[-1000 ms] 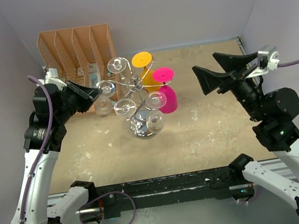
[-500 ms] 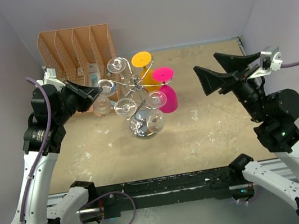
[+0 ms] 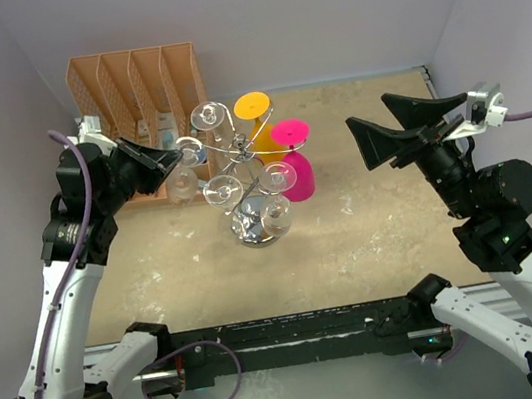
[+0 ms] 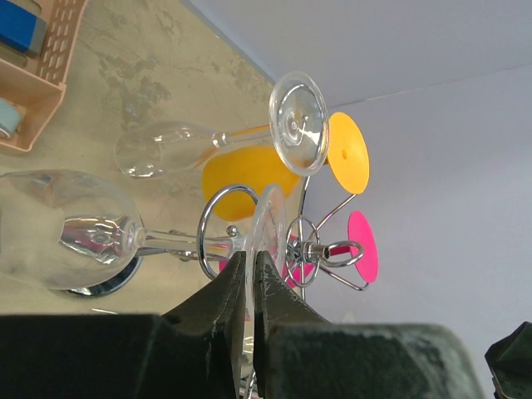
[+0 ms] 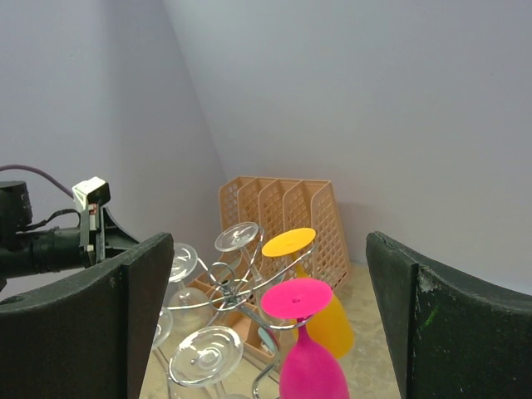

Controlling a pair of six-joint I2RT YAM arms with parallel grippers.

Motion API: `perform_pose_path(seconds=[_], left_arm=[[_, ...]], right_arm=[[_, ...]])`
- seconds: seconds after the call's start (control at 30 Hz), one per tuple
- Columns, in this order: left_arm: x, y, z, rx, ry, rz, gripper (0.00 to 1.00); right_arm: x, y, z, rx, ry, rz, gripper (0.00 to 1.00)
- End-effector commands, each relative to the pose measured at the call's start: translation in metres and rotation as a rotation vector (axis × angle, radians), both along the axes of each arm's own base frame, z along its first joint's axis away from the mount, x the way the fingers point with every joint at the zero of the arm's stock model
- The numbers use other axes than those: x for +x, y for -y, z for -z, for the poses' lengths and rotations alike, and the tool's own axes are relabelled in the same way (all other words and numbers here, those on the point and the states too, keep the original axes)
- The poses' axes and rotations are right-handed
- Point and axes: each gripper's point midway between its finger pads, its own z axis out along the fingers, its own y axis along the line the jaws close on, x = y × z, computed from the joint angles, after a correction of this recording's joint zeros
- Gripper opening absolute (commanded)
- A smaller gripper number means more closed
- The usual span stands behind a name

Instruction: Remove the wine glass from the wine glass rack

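Note:
The wine glass rack (image 3: pixel 239 147) is a silver wire stand on a round chrome base, standing mid-table with several glasses hanging upside down from its arms. My left gripper (image 3: pixel 176 157) is at the rack's left side, shut on the rim of the foot of a clear wine glass (image 4: pixel 71 231), whose stem still lies in a wire loop of the wine glass rack (image 4: pixel 314 249). The gripper's fingers (image 4: pixel 274 291) pinch the thin foot disc edge-on. My right gripper (image 3: pixel 372 124) hangs open in the air to the right of the rack, holding nothing, facing the rack (image 5: pixel 226 281).
An orange slotted file organizer (image 3: pixel 131 77) stands behind the rack at the back left. An orange glass (image 3: pixel 253 107), a pink glass (image 3: pixel 300 176) and other clear glasses (image 3: pixel 209 117) hang on the rack. Grey walls close in the left, back and right.
My left gripper has risen very slightly, still shut on the clear glass's foot. The right arm has barely shifted.

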Motion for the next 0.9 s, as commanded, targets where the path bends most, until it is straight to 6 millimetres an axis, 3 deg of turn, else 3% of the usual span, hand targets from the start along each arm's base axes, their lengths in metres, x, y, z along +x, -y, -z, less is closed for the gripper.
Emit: perform_pose_path(seconds=[0.0, 0.1, 0.47, 0.87], left_arm=[[0.003, -0.011, -0.040, -0.016, 0.113, -0.071, 0.00], [0.005, -0.013, -0.043, -0.026, 0.124, -0.092, 0.00], [0.008, 0.014, -0.055, -0.082, 0.183, 0.063, 0.00], [-0.010, 0.029, -0.036, -0.023, 0.146, 0.208, 0.00]], right_arm=[[-0.012, 0.005, -0.026, 0.048, 0.064, -0.012, 1.00], [-0.011, 0.005, -0.026, 0.047, 0.064, -0.010, 1.00], [-0.010, 0.005, -0.024, 0.047, 0.060, -0.004, 1.00], [-0.004, 0.000, -0.021, 0.039, 0.052, -0.013, 1.00]])
